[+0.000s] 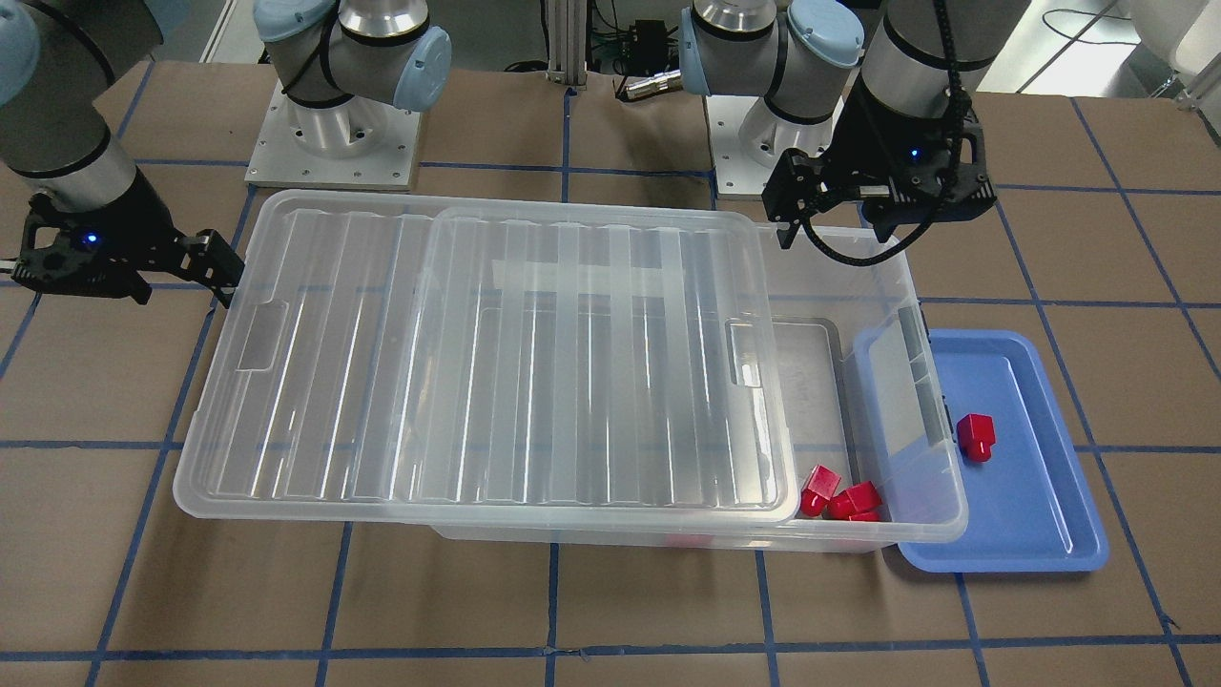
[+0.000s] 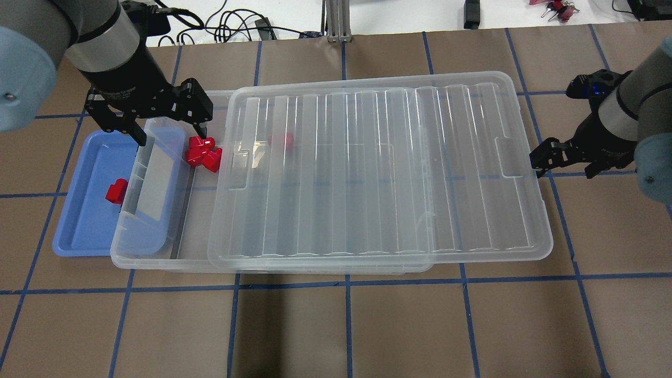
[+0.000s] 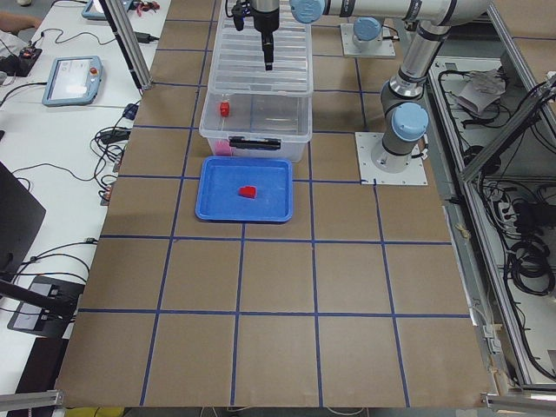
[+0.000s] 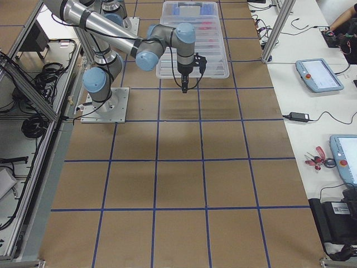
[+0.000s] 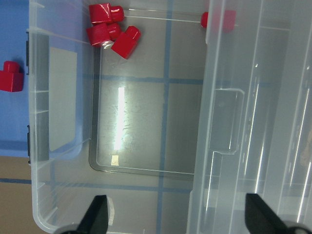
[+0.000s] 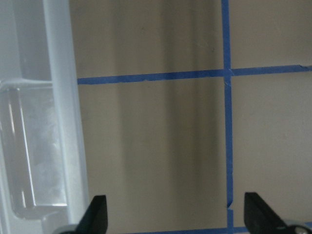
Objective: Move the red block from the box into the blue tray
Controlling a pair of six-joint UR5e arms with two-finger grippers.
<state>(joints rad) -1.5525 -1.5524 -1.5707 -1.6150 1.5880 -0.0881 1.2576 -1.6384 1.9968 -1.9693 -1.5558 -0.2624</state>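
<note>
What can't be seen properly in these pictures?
- Lid: overhead view, its ribbed plastic blurs one red block beneath; more could hide there.
- Pile of red blocks: front view, the box rim cuts off the lowest.
- Blue tray: right side view, a tiny blue smear beyond the box.

Left arm (image 2: 100, 42) and right arm (image 2: 622, 105) are silver-grey tubes with pale blue joint caps (image 1: 424, 57) on bolted square base plates (image 1: 329, 153). The left gripper (image 2: 172, 135) and right gripper (image 2: 562, 165) are black, each with a tiny blue light.

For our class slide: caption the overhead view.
Open left gripper over the box near red blocks; one red block in the blue tray.
</note>
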